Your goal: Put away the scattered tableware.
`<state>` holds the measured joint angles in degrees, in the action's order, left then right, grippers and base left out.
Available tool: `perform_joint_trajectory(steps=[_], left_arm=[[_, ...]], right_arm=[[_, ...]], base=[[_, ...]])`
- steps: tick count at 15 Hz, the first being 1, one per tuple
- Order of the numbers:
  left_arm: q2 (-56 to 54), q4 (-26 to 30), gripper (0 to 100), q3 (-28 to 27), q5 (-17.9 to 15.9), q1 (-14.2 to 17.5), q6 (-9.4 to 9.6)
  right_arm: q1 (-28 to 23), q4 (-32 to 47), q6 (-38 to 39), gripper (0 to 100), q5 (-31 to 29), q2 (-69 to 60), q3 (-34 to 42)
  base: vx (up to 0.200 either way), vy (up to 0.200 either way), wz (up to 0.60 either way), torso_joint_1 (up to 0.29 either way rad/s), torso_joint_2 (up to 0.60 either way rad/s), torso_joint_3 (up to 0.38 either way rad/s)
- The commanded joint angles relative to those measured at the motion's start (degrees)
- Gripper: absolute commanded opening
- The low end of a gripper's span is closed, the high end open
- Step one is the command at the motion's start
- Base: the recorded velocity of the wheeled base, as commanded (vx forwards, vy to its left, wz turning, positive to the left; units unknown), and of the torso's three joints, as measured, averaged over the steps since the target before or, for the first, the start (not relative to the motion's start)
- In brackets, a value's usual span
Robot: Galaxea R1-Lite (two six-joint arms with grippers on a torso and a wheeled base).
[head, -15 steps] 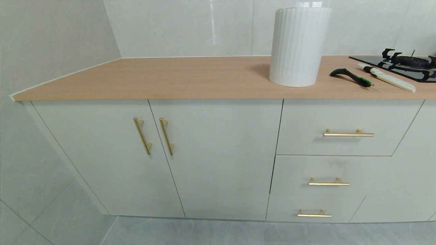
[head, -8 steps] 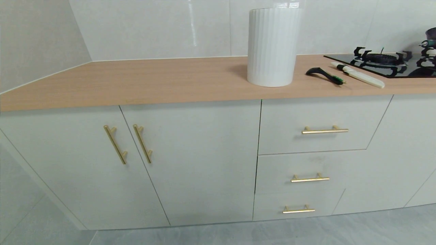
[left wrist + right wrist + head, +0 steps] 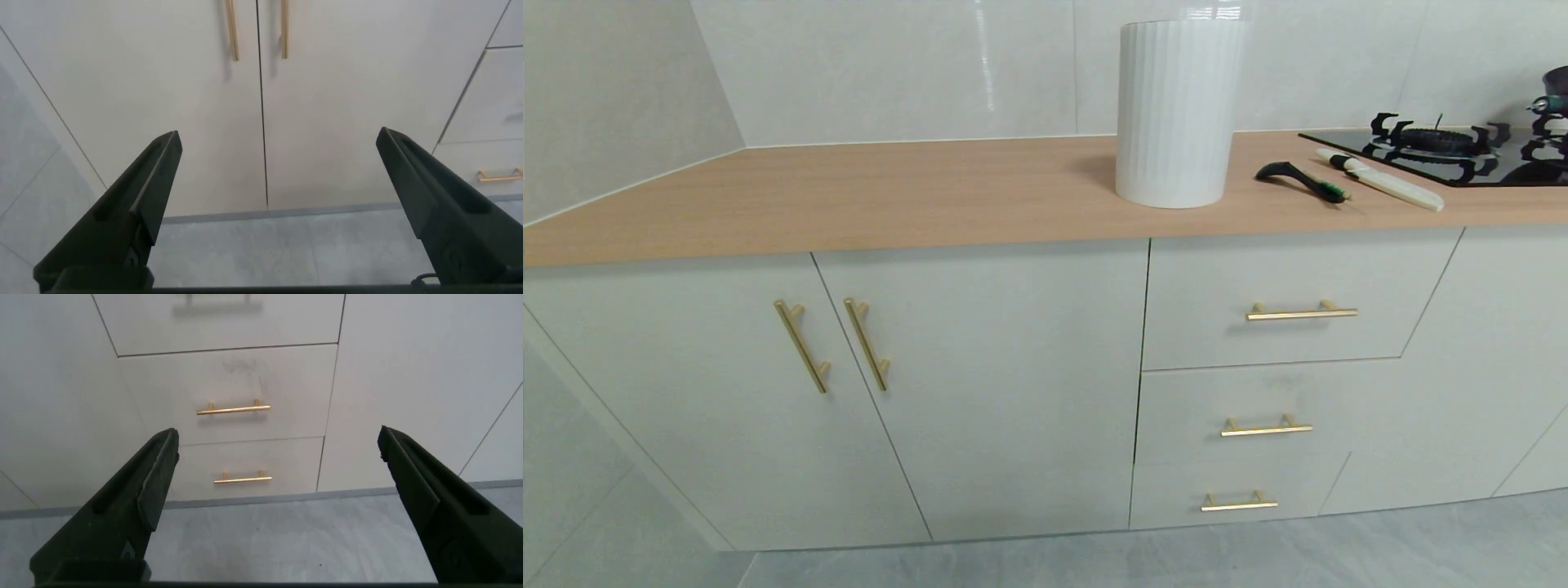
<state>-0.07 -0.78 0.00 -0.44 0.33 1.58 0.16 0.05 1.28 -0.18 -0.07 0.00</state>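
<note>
Two pieces of tableware are seen lying on the wooden countertop (image 3: 890,196): a black-handled tool (image 3: 1303,181) with a green tip, and just beside it a pale-bladed knife (image 3: 1384,182) with a dark handle. Both are laid flat and slanted, and whether they touch cannot be told. A tall white ribbed container (image 3: 1178,114) is stood upright near the tool, on the side away from the knife. A black hob (image 3: 1445,155) is set into the countertop just beyond the knife, whose handle end is at the hob's near edge.

All of these are placed well above and apart from both sets of fingers, which are held low before the cabinet fronts, with the grey floor below them.

The left gripper (image 3: 278,137) is spread wide, with nothing held between its dark fingers (image 3: 139,204). Framed in the gap – past the fingertips – are the two cabinet doors (image 3: 343,106), shut, with the seam between them near the middle of the gap and their two gold handles (image 3: 233,28) upright on either side of it.

The right gripper (image 3: 278,434) is likewise parted fully and empty, its fingers (image 3: 425,490) wide apart. Beyond its fingertips the drawer fronts are seen, closed – the middle drawer handle (image 3: 233,408) and the bottom drawer handle (image 3: 243,479) are both framed in the gap, one above the other.
</note>
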Motion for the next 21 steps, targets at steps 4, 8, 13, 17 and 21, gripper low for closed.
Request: perform_joint_trajectory(steps=[4, 8, 13, 17, 21], left_arm=[[0.1, 0.0, 100, 0.0, 0.1, 0.0, 0.00], [0.1, 0.0, 100, 0.0, 0.1, 0.0, 0.00], [0.1, 0.0, 100, 0.0, 0.1, 0.0, 0.00], [0.1, 0.0, 100, 0.0, 0.1, 0.0, 0.00], [0.1, 0.0, 100, 0.0, 0.1, 0.0, 0.00]], right_arm=[[0.0, 0.0, -0.4, 100, 0.0, 0.1, 0.0], [0.0, 0.0, -0.4, 100, 0.1, 0.1, 0.0], [0.0, 0.0, -0.8, 100, 0.0, 0.1, 0.0], [0.8, 0.0, 3.3, 100, 0.4, 18.8, -18.0], [0.8, -0.2, -1.5, 100, -0.4, 46.9, -20.7]], base=[[0.000, 0.000, 0.45, 0.003, 0.00, 0.003], [0.000, 0.000, 0.00, 0.000, 0.00, 0.000], [0.000, 0.000, 0.00, 0.000, 0.00, 0.000], [0.000, 0.000, 0.00, 0.000, 0.00, 0.000], [0.000, 0.000, 0.00, 0.000, 0.00, 0.000]])
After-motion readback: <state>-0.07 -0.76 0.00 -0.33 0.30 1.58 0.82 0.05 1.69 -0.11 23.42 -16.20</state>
